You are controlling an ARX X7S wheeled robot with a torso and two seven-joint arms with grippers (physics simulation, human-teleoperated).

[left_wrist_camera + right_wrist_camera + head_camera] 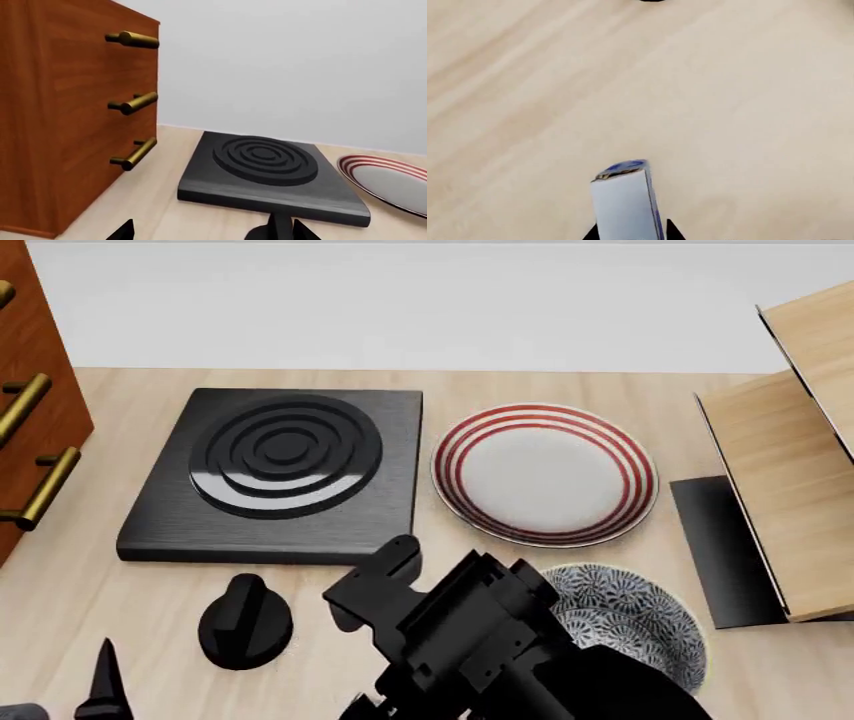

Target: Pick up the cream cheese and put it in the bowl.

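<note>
The cream cheese (626,202) sits at the lower centre of the right wrist view, pinched between the right gripper (628,231) jaws and raised above the bench (707,100). The bowl (627,625) lies lower right in the head view, partly hidden by the arm. The left gripper (210,231) jaws stand apart, holding nothing.

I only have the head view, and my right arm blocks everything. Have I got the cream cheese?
Observer: Yes. The right wrist view shows the cream cheese clamped between the right tool's fingers.
Operator: Am I over the bowl?
Observer: Not by that view. Beyond the box it shows only bare wooden table.
Operator: And the left tool?
Observer: The left wrist view shows it open and empty, facing the stove burner.
</note>
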